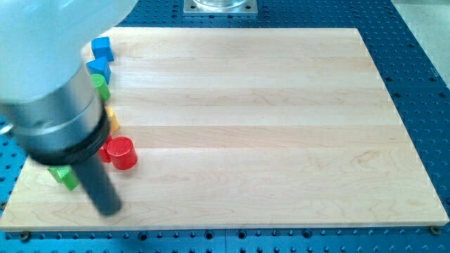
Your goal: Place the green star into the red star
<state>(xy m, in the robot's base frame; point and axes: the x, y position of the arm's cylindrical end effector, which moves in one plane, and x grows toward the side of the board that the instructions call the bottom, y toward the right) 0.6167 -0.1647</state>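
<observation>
My tip (pixel 110 211) rests on the wooden board (pixel 267 126) near its bottom left corner. A green block (pixel 65 176) lies just left of the rod, partly hidden by it, so its shape is unclear. A red cylinder (pixel 124 153) stands just up and right of the tip. A second red piece (pixel 105 150) shows at the cylinder's left side, mostly hidden behind the rod; I cannot tell its shape. The arm's large blurred body covers the view's upper left.
Along the board's left edge sit a blue block (pixel 103 48), a second blue block (pixel 99 67), a green block (pixel 103 86) and a sliver of a yellow-orange block (pixel 112 118), all partly hidden by the arm. A blue perforated table (pixel 422 84) surrounds the board.
</observation>
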